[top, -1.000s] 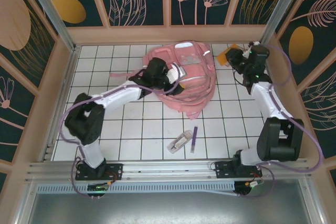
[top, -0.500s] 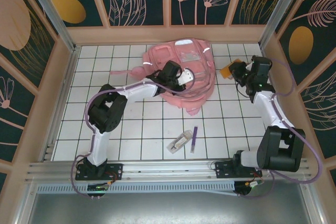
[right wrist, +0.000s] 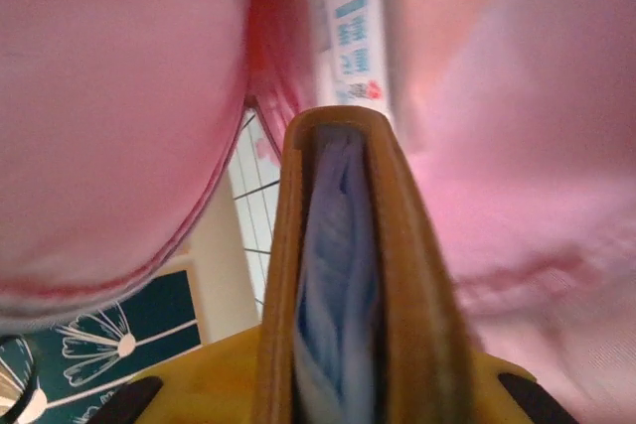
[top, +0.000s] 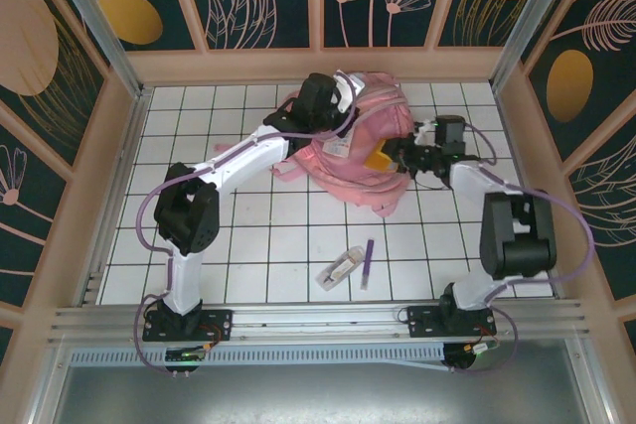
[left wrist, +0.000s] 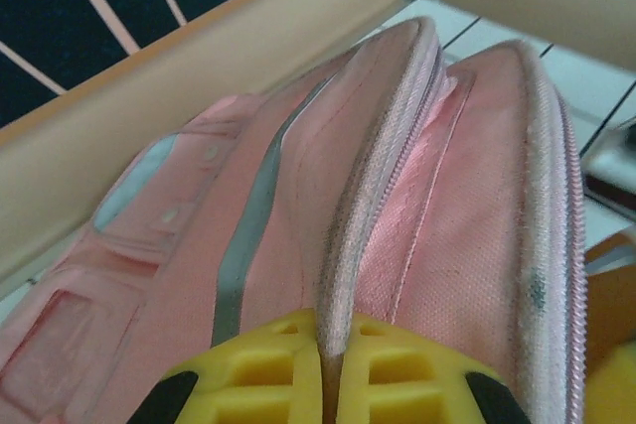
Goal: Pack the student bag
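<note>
Insertion step. Left gripper (left wrist: 328, 350) pinches student bag (top: 356, 174) zipper rim (left wrist: 370, 186), far side, mouth held up. Right gripper (top: 405, 156) clamped on orange notebook (right wrist: 338, 245) at mouth. Next: push deeper leftward, release.

Your left arm (top: 238, 158): stretched forward, left gripper (left wrist: 328, 369) pinched on the student bag (left wrist: 298, 225). Right arm (top: 475, 178): folded inward, right gripper (right wrist: 343, 389) clamping orange booklet (right wrist: 338, 245).

White arms (top: 243, 154), black joints (top: 189, 220), purple cables (top: 584, 237)
</note>
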Available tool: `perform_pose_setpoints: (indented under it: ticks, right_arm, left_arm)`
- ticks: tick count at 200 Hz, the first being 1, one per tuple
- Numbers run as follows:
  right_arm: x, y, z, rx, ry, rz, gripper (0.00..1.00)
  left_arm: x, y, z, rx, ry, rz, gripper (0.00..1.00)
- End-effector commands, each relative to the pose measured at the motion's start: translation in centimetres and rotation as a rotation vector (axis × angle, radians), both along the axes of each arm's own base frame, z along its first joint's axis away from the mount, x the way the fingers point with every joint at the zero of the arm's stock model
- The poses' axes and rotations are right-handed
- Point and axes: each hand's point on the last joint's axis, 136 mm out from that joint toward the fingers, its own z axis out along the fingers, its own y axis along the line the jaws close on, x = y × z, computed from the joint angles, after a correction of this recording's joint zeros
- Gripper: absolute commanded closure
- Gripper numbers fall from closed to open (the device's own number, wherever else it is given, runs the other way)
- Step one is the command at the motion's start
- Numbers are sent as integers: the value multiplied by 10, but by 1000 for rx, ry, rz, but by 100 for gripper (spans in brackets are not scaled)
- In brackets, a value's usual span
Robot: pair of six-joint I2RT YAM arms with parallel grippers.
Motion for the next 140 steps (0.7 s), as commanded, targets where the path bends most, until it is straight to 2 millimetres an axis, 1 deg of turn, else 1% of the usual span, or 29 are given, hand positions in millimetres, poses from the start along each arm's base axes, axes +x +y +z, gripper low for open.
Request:
perform_pose_setpoints:
  ticks: [1, 5, 10, 15, 25, 26, 35, 46, 56, 63, 79, 86, 90, 109, 120, 130, 135, 140]
  right_arm:
    - [62, 11, 19, 126, -85, -156, 75]
    - [71, 9, 15, 134, -85, -194, 72]
    - [84, 7, 17, 142, -111, -232, 67]
    - [96, 6, 14, 141, -127, -258, 63]
    - [116, 6, 10, 131, -151, -288, 58]
    - [116, 6, 7, 129, -147, -290, 57]
    - [127, 11, 3, 138, -137, -281, 53]
    - [130, 17, -5, 154, -85, -270, 46]
    - [125, 19, -8, 142, -64, -262, 40]
    - [120, 16, -14, 97, -39, -264, 38]
    - [102, 0, -28, -57, 20, -277, 38]
    - [94, -6, -29, -116, 32, -271, 37]
    - [88, -10, -33, -146, 50, -264, 37]
    - [64, -14, -38, -173, 85, -191, 38]
    - [54, -17, -42, -179, 106, -165, 42]
    - [50, -20, -45, -197, 108, -154, 49]
    - [50, -20, -45, -202, 98, -148, 55]
    - [52, -20, -44, -197, 84, -145, 67]
  left_arm:
    - [-16, -26, 99, -313, -47, -88, 100]
    - [-17, -27, 101, -322, -40, -91, 100]
    - [-18, -28, 102, -330, -34, -98, 100]
    - [-19, -28, 104, -334, -35, -104, 100]
    - [-21, -28, 105, -333, -43, -116, 100]
    - [-21, -29, 105, -332, -43, -116, 100]
    - [-21, -26, 106, -330, -47, -108, 100]
    - [-22, -23, 111, -337, -51, -91, 100]
    - [-24, -20, 114, -349, -60, -87, 100]
    - [-25, -19, 114, -355, -68, -92, 100]
    - [-26, -17, 109, -358, -83, -86, 100]
    - [-25, -16, 108, -358, -85, -75, 100]
    - [-24, -15, 107, -356, -83, -70, 100]
    - [-25, -15, 104, -342, -78, -71, 100]
    - [-25, -16, 100, -326, -83, -82, 100]
    - [-25, -16, 100, -312, -90, -86, 100]
    - [-25, -15, 101, -307, -93, -86, 100]
    - [-25, -15, 101, -305, -93, -84, 100]
